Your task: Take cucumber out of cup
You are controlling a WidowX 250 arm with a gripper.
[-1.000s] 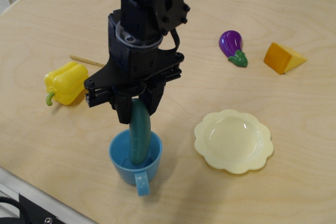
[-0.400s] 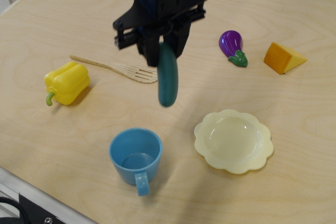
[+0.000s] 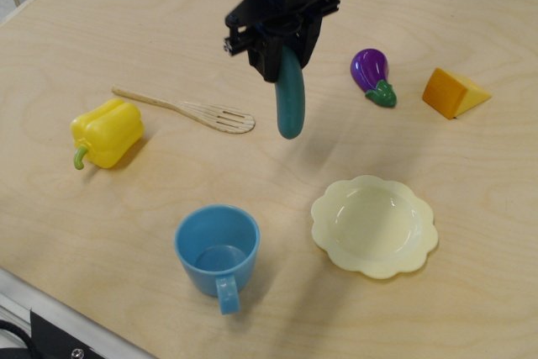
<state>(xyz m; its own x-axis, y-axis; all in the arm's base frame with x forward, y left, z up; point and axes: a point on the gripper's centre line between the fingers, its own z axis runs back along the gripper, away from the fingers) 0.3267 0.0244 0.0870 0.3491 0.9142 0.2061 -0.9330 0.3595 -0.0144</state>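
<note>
The dark teal-green cucumber [image 3: 290, 100] hangs upright in the air, gripped at its top end by my black gripper [image 3: 285, 55], which is shut on it. It is well above the table, up and to the right of the light blue cup [image 3: 218, 250]. The cup stands upright near the front edge with its handle toward the camera, and it is empty inside.
A pale yellow scalloped plate [image 3: 375, 226] lies right of the cup. A wooden slotted spatula [image 3: 190, 109] and a yellow bell pepper [image 3: 105, 132] lie at the left. A purple eggplant [image 3: 372, 76] and an orange cheese wedge [image 3: 453, 92] lie at the right back.
The gripper has lifted the cucumber out of the cup and carried it up and to the back right. The cup stays in place, now empty.
</note>
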